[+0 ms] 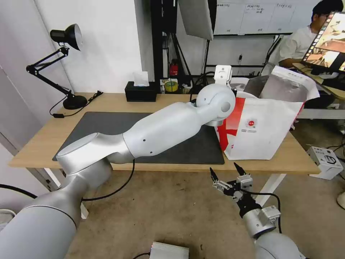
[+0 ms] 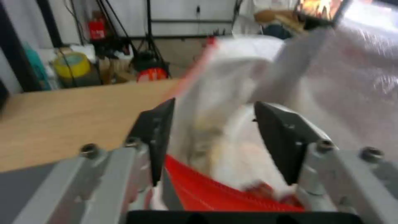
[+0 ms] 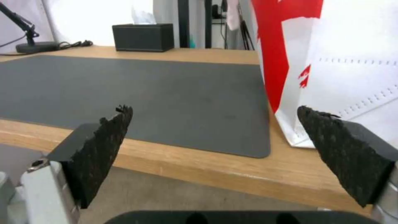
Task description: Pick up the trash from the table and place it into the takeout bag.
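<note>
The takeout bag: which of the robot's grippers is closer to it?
Left. The left gripper is open over the takeout bag's mouth; the right gripper is open in front of the table edge.

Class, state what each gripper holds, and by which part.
Nothing: the left gripper is open over the takeout bag; the right gripper is open in front of the table edge.

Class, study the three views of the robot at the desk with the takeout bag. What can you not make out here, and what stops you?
- Head view: the left gripper is hidden behind the left arm's own wrist above the takeout bag.
- Left wrist view: what lies inside the bag, pale and red shapes, is too blurred to name.
- Head view: part of the dark grey mat is covered by the left arm.
- Right wrist view: the bag's top is cut off by the edge.
</note>
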